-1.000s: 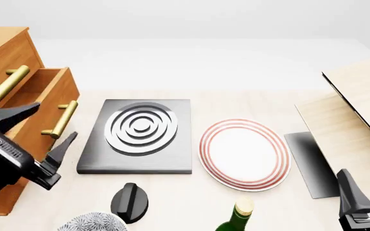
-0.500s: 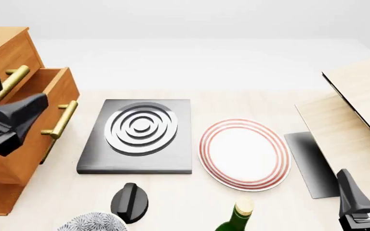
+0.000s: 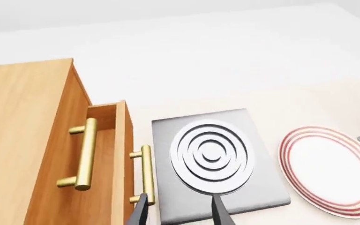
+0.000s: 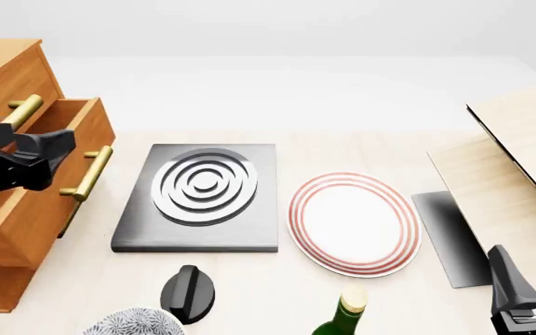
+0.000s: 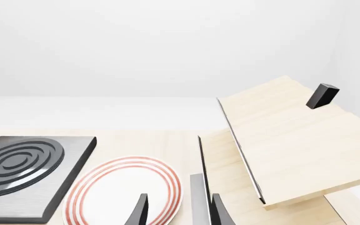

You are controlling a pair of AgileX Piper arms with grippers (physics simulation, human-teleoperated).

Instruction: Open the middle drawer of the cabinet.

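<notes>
The orange-brown cabinet (image 4: 3, 70) stands at the table's left. Its middle drawer (image 4: 35, 216) is pulled out toward the table's centre, with the brass handle (image 4: 88, 171) free. The top drawer's handle (image 4: 12, 115) sits behind it, and the lowest handle is hidden. My left gripper (image 4: 21, 150) hovers over the open drawer, open and empty, left of the handle. In the left wrist view the gripper (image 3: 178, 213) is open above the drawer (image 3: 120, 159) and its handle (image 3: 146, 171). My right gripper (image 4: 533, 279) is open and empty at the front right, and also shows in the right wrist view (image 5: 178, 211).
A grey hob with rings (image 4: 198, 195) lies right of the drawer, and a red-rimmed plate (image 4: 354, 223) beside it. A black knob (image 4: 187, 293), a patterned bowl (image 4: 133, 322) and a green bottle (image 4: 343, 314) stand at the front. Pale wood boards (image 4: 519, 153) and a dark slab (image 4: 449, 237) are at the right.
My left gripper has risen and drawn back to the left, away from the middle drawer's handle. The drawer has stayed pulled out. The right arm has not moved.
</notes>
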